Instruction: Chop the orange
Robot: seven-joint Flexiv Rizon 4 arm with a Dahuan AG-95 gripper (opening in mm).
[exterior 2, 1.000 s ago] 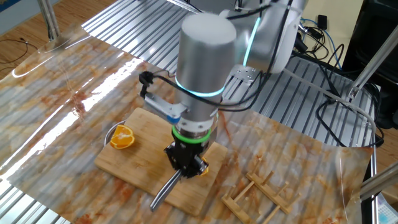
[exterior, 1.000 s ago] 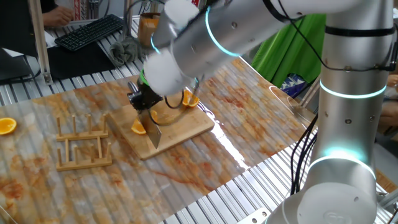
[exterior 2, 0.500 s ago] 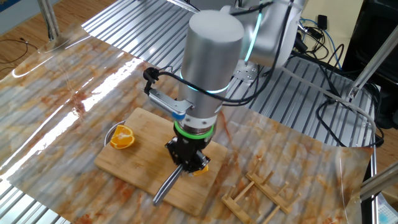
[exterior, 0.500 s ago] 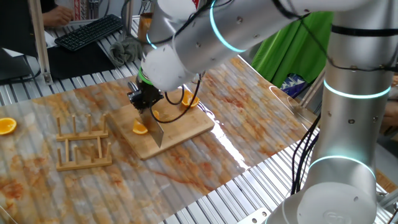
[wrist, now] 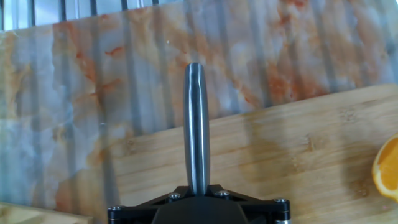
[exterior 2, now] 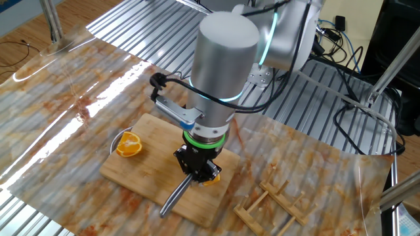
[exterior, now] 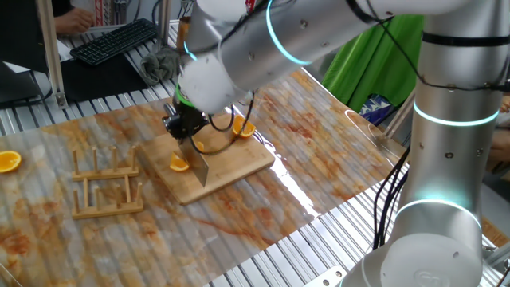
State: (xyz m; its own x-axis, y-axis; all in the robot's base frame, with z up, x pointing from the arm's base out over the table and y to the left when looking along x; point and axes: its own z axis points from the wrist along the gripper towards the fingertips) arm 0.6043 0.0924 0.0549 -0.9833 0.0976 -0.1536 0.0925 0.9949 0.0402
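Note:
My gripper is shut on the handle of a steel knife and holds it blade-down over the wooden board. A small orange wedge lies on the board just left of the blade. In the other fixed view the gripper stands over the board, the knife's handle points toward the near edge, and the wedge peeks out beside the gripper. In the hand view the knife's handle runs up from the gripper, and an orange piece shows at the right edge.
A rounder orange half sits at the board's other end, also seen in the first fixed view. A wooden rack stands left of the board. A loose orange slice lies far left. A keyboard lies at the back.
The arm has shifted slightly with the knife still held; the blade stays at the board beside the wedge. The orange pieces have not moved.

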